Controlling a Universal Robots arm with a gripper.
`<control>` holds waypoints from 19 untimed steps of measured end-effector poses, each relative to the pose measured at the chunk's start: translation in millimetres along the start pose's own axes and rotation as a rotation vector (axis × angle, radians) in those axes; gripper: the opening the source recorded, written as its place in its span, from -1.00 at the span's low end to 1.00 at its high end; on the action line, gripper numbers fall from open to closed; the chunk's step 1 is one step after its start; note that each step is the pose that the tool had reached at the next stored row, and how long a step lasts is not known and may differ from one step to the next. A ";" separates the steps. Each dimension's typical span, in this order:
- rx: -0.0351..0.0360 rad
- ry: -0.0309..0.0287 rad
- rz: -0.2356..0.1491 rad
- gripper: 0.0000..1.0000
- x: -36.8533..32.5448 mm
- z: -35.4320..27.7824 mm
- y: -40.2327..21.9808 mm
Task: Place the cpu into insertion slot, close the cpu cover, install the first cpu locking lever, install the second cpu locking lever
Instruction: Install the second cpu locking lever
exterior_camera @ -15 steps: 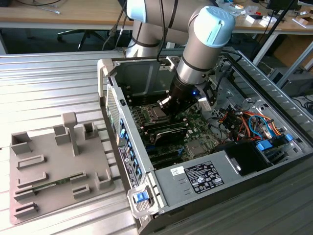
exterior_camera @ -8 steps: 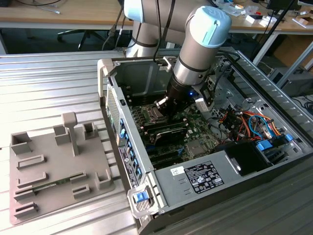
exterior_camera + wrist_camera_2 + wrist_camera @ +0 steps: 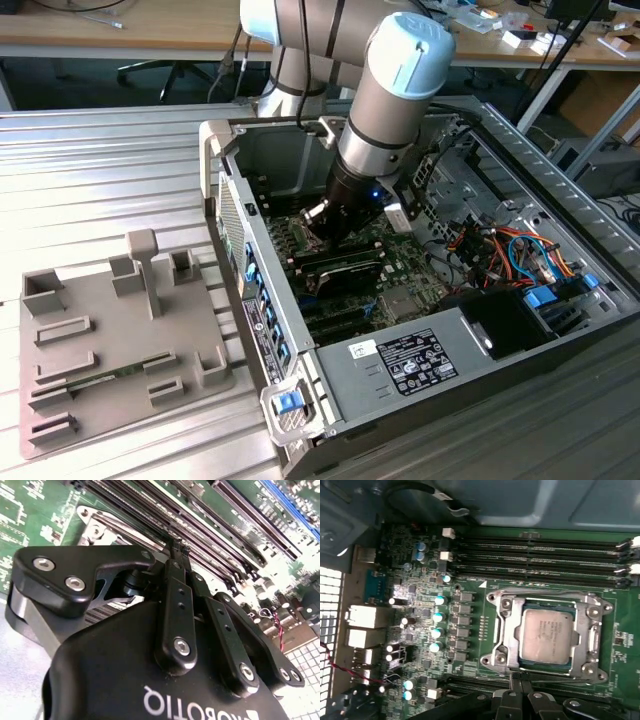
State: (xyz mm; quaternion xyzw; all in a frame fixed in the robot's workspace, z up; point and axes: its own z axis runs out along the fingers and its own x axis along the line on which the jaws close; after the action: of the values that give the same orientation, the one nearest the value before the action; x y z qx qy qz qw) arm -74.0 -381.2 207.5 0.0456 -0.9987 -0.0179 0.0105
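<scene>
In the first wrist view the cpu lies flat in its socket, silvery top up. The cpu cover, a silvery frame, is folded down around it. My gripper stands at one edge of the socket with its fingers together, the tips touching a thin locking lever rod along that edge. The second wrist view shows the gripper shut, tips beside a silvery rod of the socket. I cannot tell whether the rod is pinched between them. In the exterior view the gripper reaches down onto the motherboard.
The open computer case surrounds the work, its walls close to the arm. Memory slots run beside the socket, and capacitors stand on its other side. Coloured cables lie at the exterior view's right. A grey fixture plate lies left of the case.
</scene>
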 end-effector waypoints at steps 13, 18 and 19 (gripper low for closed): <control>-0.0001 0.0002 -0.008 -0.79 21.4 0.6 2.3; 0.0006 0.0016 -0.042 -0.79 25.0 1.3 7.1; 0.0007 0.0019 -0.052 -0.79 24.9 1.4 7.9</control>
State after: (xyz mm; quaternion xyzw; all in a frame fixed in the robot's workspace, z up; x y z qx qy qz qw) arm -99.5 -375.6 206.8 0.0713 -0.9972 -0.0178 0.0110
